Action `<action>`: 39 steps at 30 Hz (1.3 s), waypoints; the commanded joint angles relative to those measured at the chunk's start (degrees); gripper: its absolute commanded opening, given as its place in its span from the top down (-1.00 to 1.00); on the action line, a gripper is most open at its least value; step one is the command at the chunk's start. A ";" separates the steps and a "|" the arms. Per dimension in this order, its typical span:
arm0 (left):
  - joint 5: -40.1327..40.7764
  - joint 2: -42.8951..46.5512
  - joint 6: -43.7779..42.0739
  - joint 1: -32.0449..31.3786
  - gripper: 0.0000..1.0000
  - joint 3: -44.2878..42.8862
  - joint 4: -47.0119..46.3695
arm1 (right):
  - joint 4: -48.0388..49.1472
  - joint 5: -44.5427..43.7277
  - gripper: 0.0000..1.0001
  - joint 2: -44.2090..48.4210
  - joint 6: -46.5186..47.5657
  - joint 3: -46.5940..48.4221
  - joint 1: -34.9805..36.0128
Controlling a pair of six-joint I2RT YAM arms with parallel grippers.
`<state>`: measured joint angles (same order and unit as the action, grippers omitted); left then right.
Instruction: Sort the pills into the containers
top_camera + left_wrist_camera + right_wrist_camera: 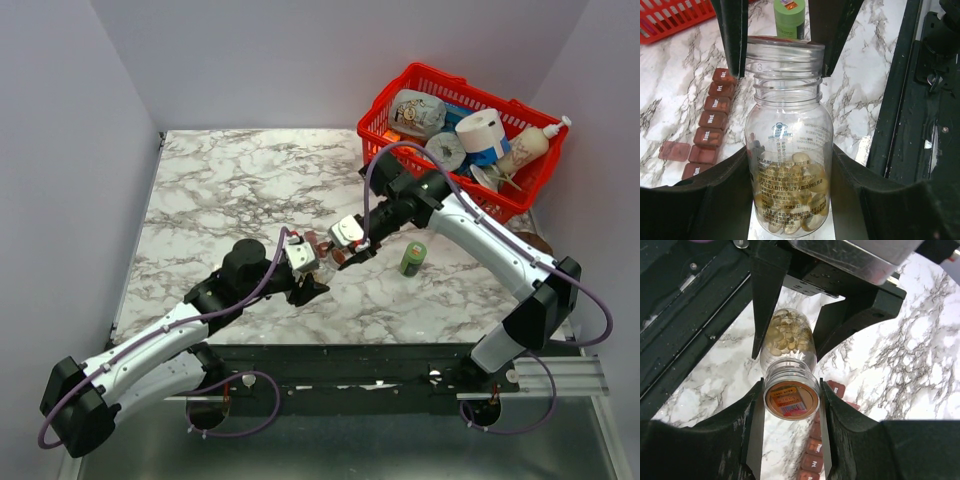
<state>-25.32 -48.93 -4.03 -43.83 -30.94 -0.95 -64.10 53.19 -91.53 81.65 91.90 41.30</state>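
A clear bottle [789, 150] lies between my two grippers, holding several yellow pills [800, 175] in its lower part. My left gripper [790, 165] is shut on the bottle's body. My right gripper [791, 400] is shut on the bottle's clear cap [791, 399], which shows an orange label; its fingers [737, 35] flank the cap. The containers [710, 120], a dark red-brown strip with day labels, lie on the marble behind the bottle, one lid [675, 150] flipped open. The strip [815, 450] also shows under the cap. From above, both grippers meet at the bottle [325, 255].
A small green bottle [413, 258] stands on the marble table [220, 190] right of the grippers. A red mesh basket [400, 100] full of household items sits at the back right. Grey walls close the table on left, back and right.
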 commanded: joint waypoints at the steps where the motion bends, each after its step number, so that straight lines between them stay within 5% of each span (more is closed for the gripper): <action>1: -2.37 0.32 -0.62 -0.11 1.00 0.27 0.25 | 1.69 -2.21 0.18 0.21 1.87 1.87 -0.43; 6: 0.27 2.43 -1.85 -0.11 1.00 0.35 4.64 | 4.68 -5.02 0.27 -0.50 -15.42 2.59 -4.20; 9: 1.76 4.80 -3.17 -0.02 1.00 1.40 5.96 | 10.03 -6.60 0.27 2.21 -25.53 -4.95 -7.98; 16: 5.98 4.37 -10.01 0.77 1.00 -0.52 12.28 | 27.95 -22.06 0.22 4.88 -35.67 -29.74 -8.52; 25: 5.99 8.84 -5.30 3.49 1.00 1.05 3.25 | 35.44 -36.22 0.11 -5.94 -47.01 -31.25 -8.52; 37: 8.80 14.39 19.31 11.75 1.00 -0.96 -24.52 | 30.61 -33.86 -0.56 -4.64 -46.40 -30.03 -8.52; 38: 9.15 14.39 24.02 12.71 1.00 -1.84 -26.63 | 29.91 -33.24 -1.00 -3.67 -46.14 -29.76 -8.52; 39: 9.50 14.39 26.42 13.59 1.00 -3.32 -31.61 | 29.56 -32.80 -1.00 -2.88 -45.53 -29.32 -8.52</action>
<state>-18.35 -35.35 8.67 -33.34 -29.26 -15.46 -31.90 18.00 -98.06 35.24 59.99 32.62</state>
